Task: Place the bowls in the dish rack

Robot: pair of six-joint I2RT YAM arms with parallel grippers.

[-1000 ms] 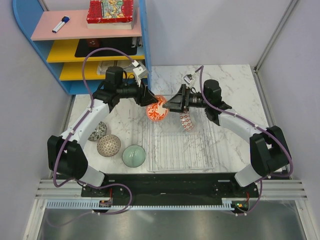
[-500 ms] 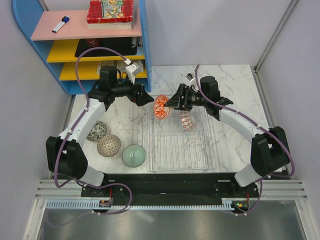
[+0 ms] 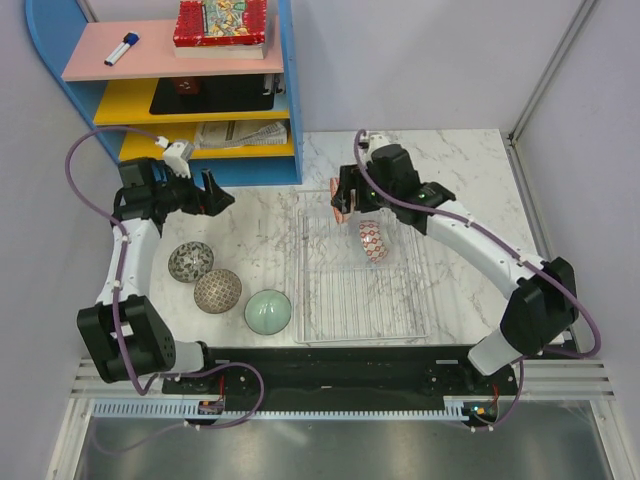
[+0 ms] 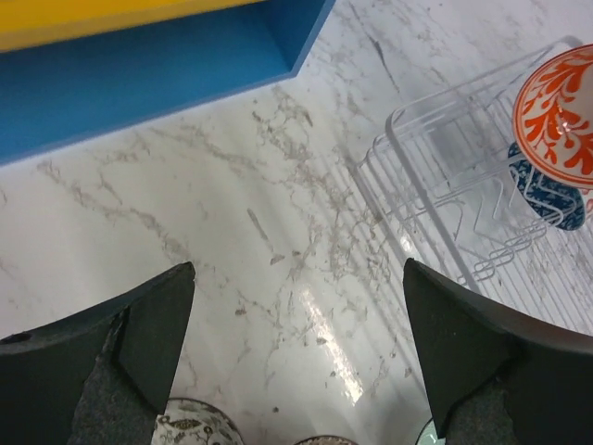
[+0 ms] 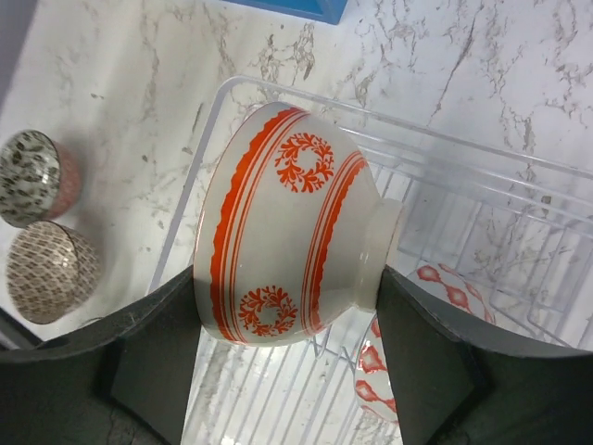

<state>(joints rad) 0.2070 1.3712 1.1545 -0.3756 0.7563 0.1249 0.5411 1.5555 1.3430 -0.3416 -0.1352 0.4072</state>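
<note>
Holding claw, right (image 5: 287, 283): clamped on orange-red bowl (image 5: 278, 213), tipped sideways over dish rack (image 5: 445, 158) corner
Left claw (image 4: 298, 278): apart, empty, above counter (image 4: 232, 185)

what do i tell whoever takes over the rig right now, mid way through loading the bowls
Grippers: left gripper open and empty, over the table left of the dish rack. The right gripper is shut on the orange-red floral bowl, held on its side above the rack's far-left corner, not released.
Done: blue and red patterned bowl stands on edge in the rack's far half.
Left: seat the floral bowl, then load the grey speckled bowl, brown lattice bowl and pale green bowl, all on the table left of the rack.
</note>
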